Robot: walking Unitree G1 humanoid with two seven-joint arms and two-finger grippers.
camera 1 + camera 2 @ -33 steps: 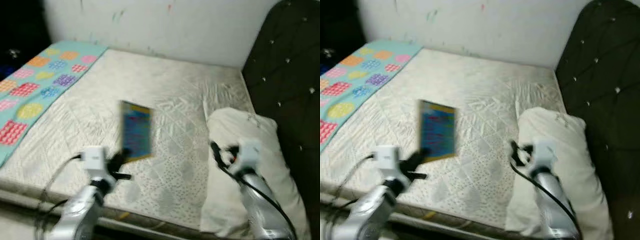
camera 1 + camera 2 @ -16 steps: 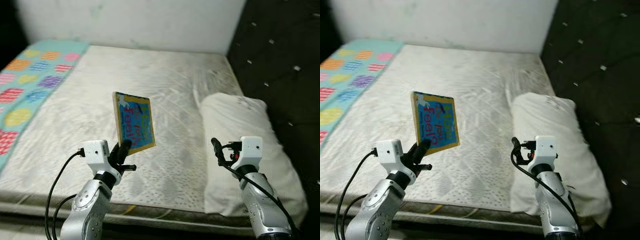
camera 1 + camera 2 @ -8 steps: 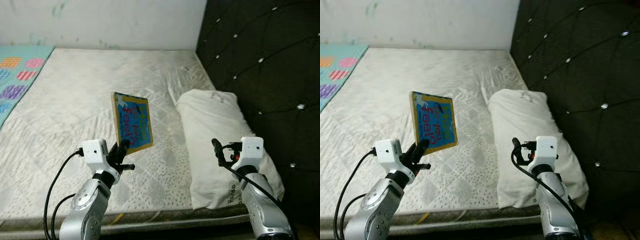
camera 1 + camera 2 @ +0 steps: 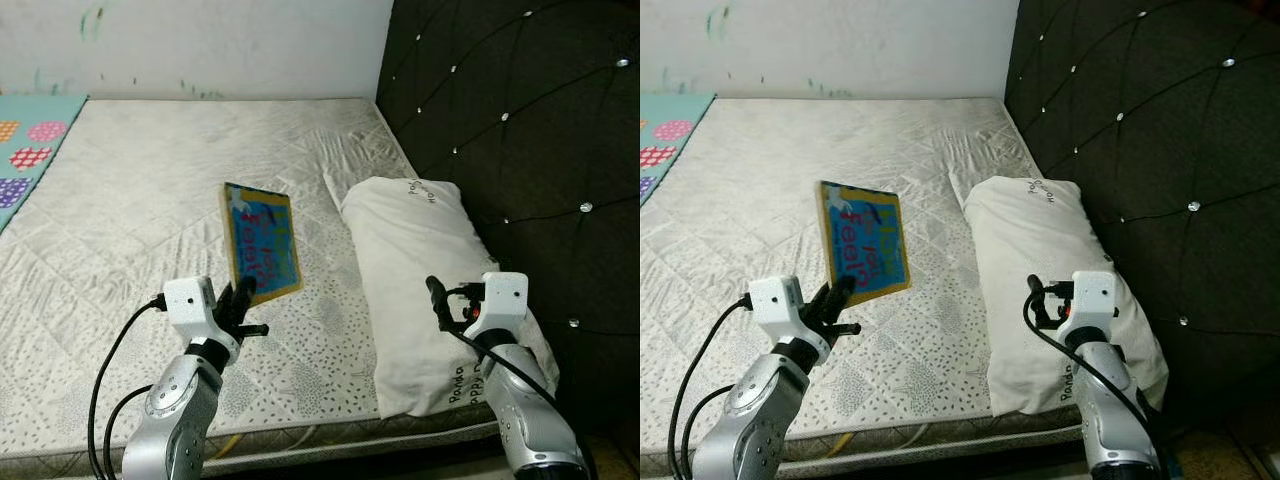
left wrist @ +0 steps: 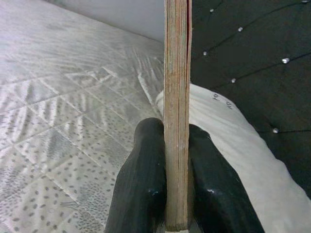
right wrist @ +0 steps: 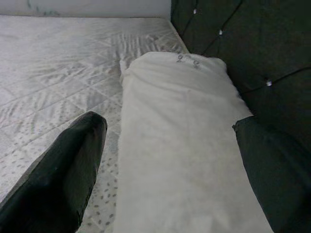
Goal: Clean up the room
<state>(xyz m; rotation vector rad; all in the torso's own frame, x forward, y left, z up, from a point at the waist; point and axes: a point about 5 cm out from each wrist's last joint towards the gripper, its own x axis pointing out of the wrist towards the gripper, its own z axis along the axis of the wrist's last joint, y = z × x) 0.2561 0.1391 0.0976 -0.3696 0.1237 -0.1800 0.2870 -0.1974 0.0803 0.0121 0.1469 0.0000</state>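
Left gripper point(image 4: 240, 305), clamped on the upright blue-and-yellow board book's point(image 4: 262, 243) bottom edge left of the white pillow point(image 4: 420, 260), should hold firm, level while carrying.

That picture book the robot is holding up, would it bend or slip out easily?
Probably stiff: the book stands upright above the left gripper without drooping, and its thick board pages show edge-on. It's pinched only at its bottom edge, so it might pivot or slip if jolted.

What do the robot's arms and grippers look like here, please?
Both arms are silver metal tubes with black cables looping along them. Each wrist carries a white boxy camera block. The left gripper and right gripper each have two long, rounded, glossy black fingers.
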